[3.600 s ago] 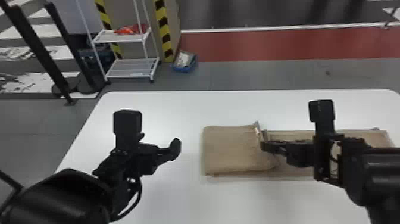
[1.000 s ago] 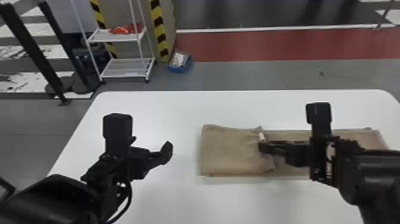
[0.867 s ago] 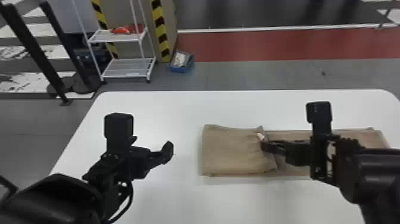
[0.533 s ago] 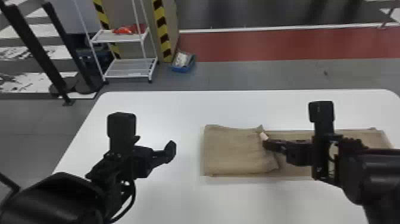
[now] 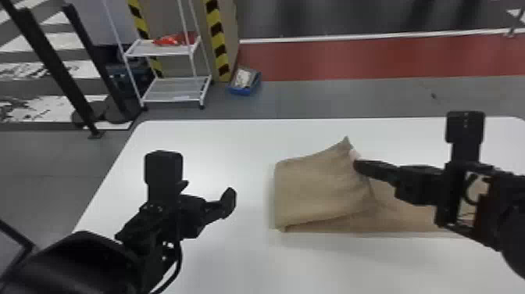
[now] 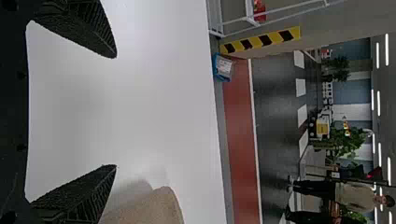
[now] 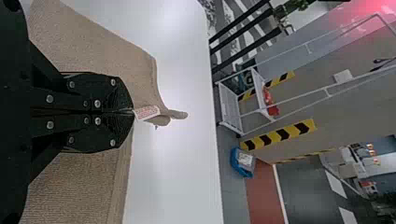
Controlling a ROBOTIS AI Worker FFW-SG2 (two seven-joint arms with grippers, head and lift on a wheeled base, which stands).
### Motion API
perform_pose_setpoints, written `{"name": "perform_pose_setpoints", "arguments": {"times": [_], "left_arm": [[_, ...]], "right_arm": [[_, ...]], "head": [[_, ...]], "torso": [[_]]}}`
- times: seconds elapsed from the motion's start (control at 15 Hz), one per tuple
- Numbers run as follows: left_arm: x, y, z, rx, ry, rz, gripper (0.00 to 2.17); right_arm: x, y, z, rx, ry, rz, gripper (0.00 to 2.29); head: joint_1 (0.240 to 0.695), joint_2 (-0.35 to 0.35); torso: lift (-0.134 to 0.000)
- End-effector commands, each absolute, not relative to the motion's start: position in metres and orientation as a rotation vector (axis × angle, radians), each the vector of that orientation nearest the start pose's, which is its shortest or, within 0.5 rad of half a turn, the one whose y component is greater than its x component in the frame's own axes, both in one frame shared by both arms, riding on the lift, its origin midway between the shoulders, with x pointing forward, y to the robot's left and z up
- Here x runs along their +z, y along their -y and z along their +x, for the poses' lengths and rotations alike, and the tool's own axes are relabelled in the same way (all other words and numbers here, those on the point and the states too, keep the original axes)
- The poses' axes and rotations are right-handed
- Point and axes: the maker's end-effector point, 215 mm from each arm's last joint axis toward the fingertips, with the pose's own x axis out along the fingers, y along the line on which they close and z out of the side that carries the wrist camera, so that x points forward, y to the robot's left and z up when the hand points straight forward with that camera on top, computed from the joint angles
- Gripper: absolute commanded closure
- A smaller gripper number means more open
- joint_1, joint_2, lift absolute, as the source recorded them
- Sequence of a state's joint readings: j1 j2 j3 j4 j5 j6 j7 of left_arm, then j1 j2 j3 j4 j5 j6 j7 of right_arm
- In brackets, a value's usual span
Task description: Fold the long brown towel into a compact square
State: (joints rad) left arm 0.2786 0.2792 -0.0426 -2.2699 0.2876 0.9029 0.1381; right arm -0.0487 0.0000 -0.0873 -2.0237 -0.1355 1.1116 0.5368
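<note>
The brown towel point(image 5: 320, 187) lies on the table with its left part doubled over and that part's far right corner lifted. At that raised edge is my right gripper point(image 5: 357, 164); in the right wrist view the right gripper point(image 7: 133, 112) is shut on the towel point(image 7: 93, 42) by its white tag. Left of the towel, apart from it, my left gripper point(image 5: 230, 201) hangs above the table. The left wrist view has the left gripper point(image 6: 114, 111) open, nothing between its fingers, and the towel's rounded edge point(image 6: 149, 207) beyond one finger.
The white table point(image 5: 250, 144) extends around the towel. On the floor behind it stand a white shelf rack point(image 5: 175, 88) and a blue bin point(image 5: 244, 84).
The right gripper has risen and moved slightly away from the robot, pulling the towel's corner up; the folded layer's edge now slants. The left gripper has barely shifted.
</note>
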Motion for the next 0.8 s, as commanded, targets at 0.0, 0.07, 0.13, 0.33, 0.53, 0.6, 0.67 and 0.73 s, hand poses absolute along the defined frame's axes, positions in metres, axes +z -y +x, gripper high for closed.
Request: {"name": "perform_pose_setpoints", "arguments": {"times": [0.0, 0.07, 0.13, 0.33, 0.53, 0.6, 0.67, 0.73], "left_arm": [[-0.379, -0.232, 0.463, -0.092, -0.513, 0.088, 0.03], [-0.38, -0.233, 0.462, -0.09, -0.514, 0.088, 0.03], [-0.38, -0.233, 0.462, -0.088, -0.514, 0.087, 0.03], [-0.38, -0.231, 0.461, -0.091, -0.513, 0.086, 0.04], [-0.381, -0.227, 0.461, -0.095, -0.513, 0.089, 0.04], [-0.38, -0.227, 0.462, -0.095, -0.511, 0.089, 0.04], [-0.379, -0.228, 0.463, -0.091, -0.509, 0.093, 0.03], [-0.378, -0.229, 0.464, -0.09, -0.509, 0.096, 0.03]], "right_arm": [[-0.321, 0.16, 0.524, 0.502, -0.505, 0.341, 1.12], [-0.316, 0.179, 0.52, 0.482, -0.5, 0.384, 1.12], [-0.321, 0.188, 0.514, 0.47, -0.513, 0.414, 1.12], [-0.347, 0.219, 0.501, 0.419, -0.52, 0.461, 1.12], [-0.375, 0.236, 0.501, 0.377, -0.563, 0.455, 1.12], [-0.373, 0.235, 0.502, 0.384, -0.559, 0.463, 1.12], [-0.372, 0.233, 0.498, 0.394, -0.565, 0.487, 1.12], [-0.356, 0.231, 0.497, 0.413, -0.544, 0.505, 1.12]], "head": [[0.695, 0.116], [0.695, 0.103], [0.695, 0.093], [0.695, 0.047], [0.695, 0.015], [0.695, 0.007], [0.695, -0.006], [0.695, -0.007]], "torso": [[-0.125], [-0.125], [-0.125], [-0.125], [-0.125], [-0.125], [-0.125], [-0.125]]}}
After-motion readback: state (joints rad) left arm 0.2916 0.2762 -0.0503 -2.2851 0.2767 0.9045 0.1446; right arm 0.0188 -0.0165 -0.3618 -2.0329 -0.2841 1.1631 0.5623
